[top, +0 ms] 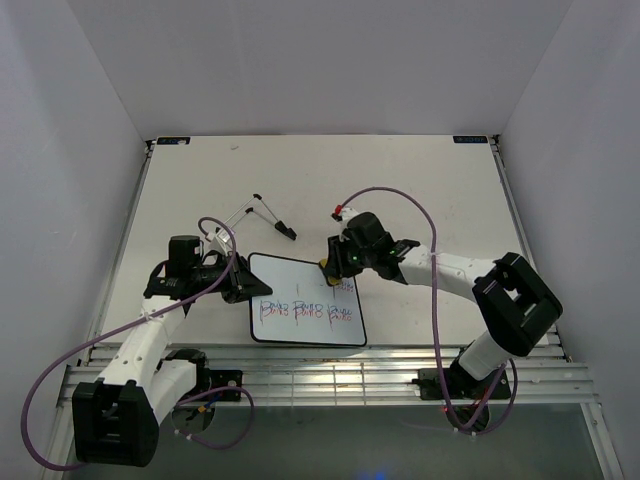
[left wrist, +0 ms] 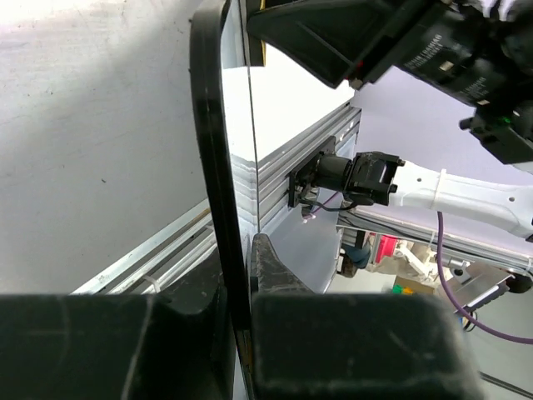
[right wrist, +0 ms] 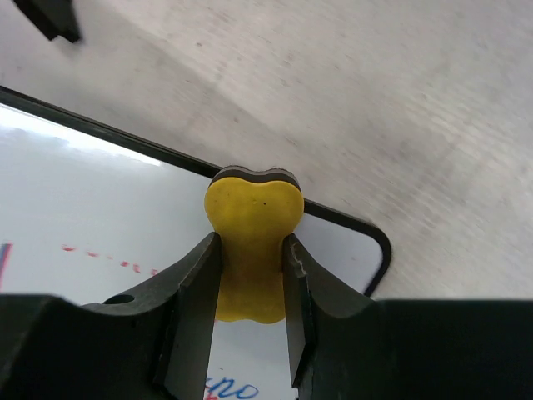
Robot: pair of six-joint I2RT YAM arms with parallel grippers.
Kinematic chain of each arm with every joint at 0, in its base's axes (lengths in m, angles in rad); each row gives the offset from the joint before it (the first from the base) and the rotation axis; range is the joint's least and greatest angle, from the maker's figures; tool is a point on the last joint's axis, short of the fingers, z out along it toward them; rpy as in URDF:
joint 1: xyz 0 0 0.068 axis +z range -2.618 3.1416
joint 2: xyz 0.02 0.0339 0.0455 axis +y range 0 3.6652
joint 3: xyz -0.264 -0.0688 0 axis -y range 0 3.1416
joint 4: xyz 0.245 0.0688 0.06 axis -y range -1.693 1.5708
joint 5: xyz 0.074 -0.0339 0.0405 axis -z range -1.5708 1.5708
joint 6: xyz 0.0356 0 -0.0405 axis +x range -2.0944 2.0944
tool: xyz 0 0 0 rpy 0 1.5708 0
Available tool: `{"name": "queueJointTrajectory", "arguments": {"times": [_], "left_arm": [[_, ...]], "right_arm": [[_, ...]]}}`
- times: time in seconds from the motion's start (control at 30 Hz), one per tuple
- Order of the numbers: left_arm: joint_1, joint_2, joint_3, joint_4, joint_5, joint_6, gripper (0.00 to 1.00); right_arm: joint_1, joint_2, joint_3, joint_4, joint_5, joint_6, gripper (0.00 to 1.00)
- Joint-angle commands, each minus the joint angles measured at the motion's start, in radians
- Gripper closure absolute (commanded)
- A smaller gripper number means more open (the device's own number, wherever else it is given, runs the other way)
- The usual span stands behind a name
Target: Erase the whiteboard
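Note:
The whiteboard (top: pixel 300 300) is tilted in front of the arms, its left edge held up off the table, with red and blue writing along its near edge. My left gripper (top: pixel 240 283) is shut on the board's left edge; the left wrist view shows the black frame (left wrist: pixel 210 167) edge-on between the fingers. My right gripper (top: pixel 335 262) is shut on the yellow bone-shaped eraser (right wrist: pixel 252 246), which sits over the board's far right corner (right wrist: pixel 366 242). Faint red marks (right wrist: pixel 108 258) and blue writing show beside it.
A black-tipped folding stand (top: pixel 262 214) lies on the table behind the board. Slotted aluminium rails (top: pixel 330 375) run along the near edge. White walls close in the table on three sides.

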Motion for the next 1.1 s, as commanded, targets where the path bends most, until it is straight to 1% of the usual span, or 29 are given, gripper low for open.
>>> {"name": "queueJointTrajectory", "arguments": {"times": [0.0, 0.07, 0.1, 0.43, 0.47, 0.6, 0.7, 0.83, 1.07], "left_arm": [[-0.023, -0.055, 0.037, 0.151, 0.125, 0.103, 1.00], [-0.021, -0.050, 0.037, 0.153, 0.119, 0.103, 1.00], [-0.023, -0.050, 0.039, 0.153, 0.116, 0.103, 1.00], [-0.021, -0.069, 0.034, 0.154, 0.063, 0.083, 1.00], [-0.023, -0.067, 0.034, 0.155, 0.060, 0.083, 1.00], [-0.023, -0.059, 0.033, 0.156, 0.050, 0.080, 1.00], [-0.023, -0.064, 0.034, 0.156, 0.050, 0.081, 1.00], [-0.023, -0.067, 0.033, 0.158, 0.053, 0.080, 1.00], [-0.021, -0.068, 0.033, 0.159, 0.060, 0.080, 1.00]], "right_arm": [[-0.020, 0.010, -0.100, -0.084, -0.030, 0.004, 0.70], [-0.005, -0.013, -0.098, -0.063, -0.087, 0.016, 0.70], [0.008, -0.017, -0.080, -0.060, -0.092, 0.025, 0.70], [0.222, 0.009, 0.122, -0.086, -0.098, 0.081, 0.70], [0.256, 0.022, 0.142, -0.091, -0.095, 0.082, 0.70], [0.324, 0.059, 0.233, -0.132, -0.073, 0.081, 0.70], [0.336, 0.068, 0.249, -0.152, -0.044, 0.081, 0.70], [0.329, 0.047, 0.206, -0.157, 0.010, 0.088, 0.71], [0.254, 0.024, 0.101, -0.163, 0.069, 0.101, 0.71]]}}
